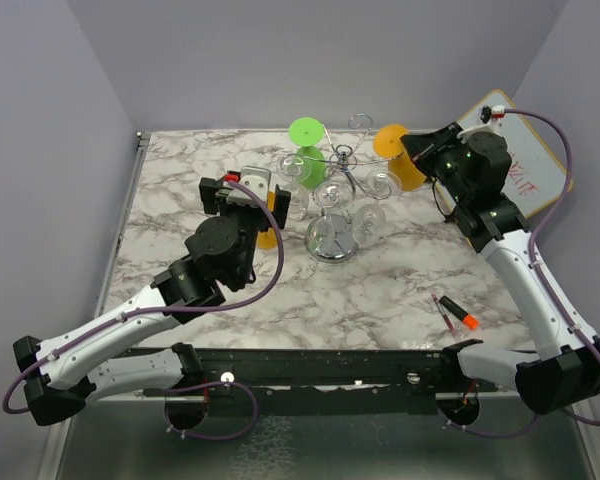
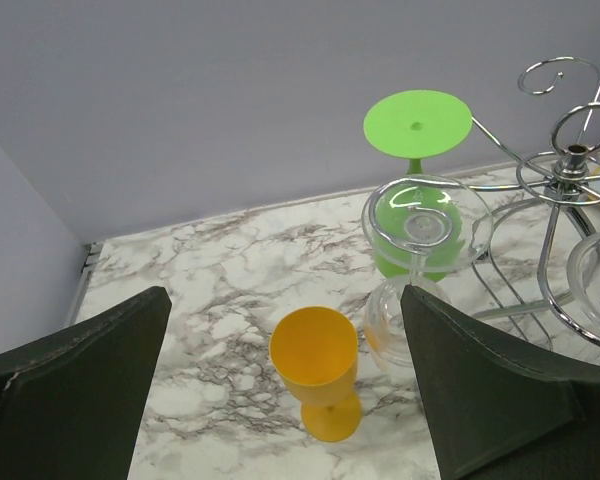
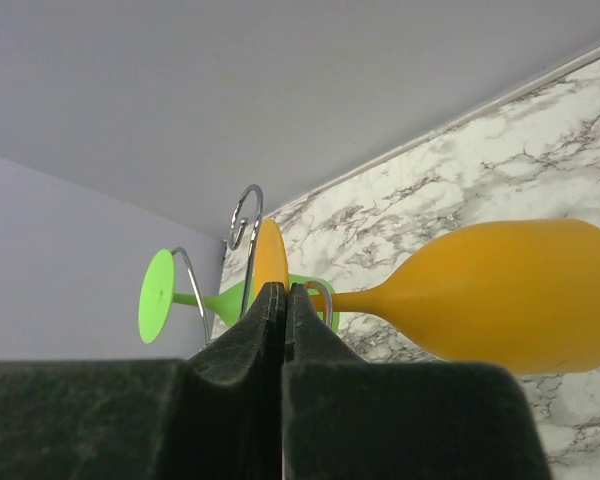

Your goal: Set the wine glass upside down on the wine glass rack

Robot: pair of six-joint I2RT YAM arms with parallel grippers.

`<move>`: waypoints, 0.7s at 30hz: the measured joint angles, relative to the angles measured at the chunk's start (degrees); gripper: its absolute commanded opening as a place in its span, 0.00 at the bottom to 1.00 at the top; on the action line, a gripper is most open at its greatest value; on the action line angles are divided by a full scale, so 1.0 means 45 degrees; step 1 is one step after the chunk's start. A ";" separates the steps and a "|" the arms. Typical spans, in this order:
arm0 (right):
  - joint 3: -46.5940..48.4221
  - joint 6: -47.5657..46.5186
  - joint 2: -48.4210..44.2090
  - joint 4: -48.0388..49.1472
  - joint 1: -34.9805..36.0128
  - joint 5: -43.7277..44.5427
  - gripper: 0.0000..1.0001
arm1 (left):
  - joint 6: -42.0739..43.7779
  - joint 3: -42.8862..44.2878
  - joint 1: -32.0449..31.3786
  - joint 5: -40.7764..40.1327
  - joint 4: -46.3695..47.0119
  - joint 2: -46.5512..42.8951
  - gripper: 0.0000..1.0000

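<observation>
1. Pinching the orange glass (image 3: 520,295) by its thin foot, the right pincer (image 3: 283,292) is closed tight. That grip leaves the stem and bowl free, which I judge suits sliding the stem into a hook.
2. That glass is upside down in the air, at the rack's right arm. Its foot is turned toward the curled arms, and its stem is already in the hook.
3. On the rack, a green glass (image 2: 417,122) hangs bowl-down with its foot above the wire, so the foot catches and carries it.
4. Spread as wide as it goes and gripping nothing, the left pincer (image 2: 285,295) hovers over a second orange glass (image 2: 315,370). That one stands upright on the desk (image 1: 400,290), left of the rack.
5. The next move likely calls for letting go of the foot and backing the right pincer away. The clear glasses (image 2: 427,215) hanging close by could get knocked.
</observation>
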 measured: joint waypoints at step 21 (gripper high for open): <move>-0.0005 -0.0806 -0.0214 0.0340 0.0000 0.0155 0.44 | -0.1205 0.0821 0.0588 0.0797 -0.2351 0.1005 0.99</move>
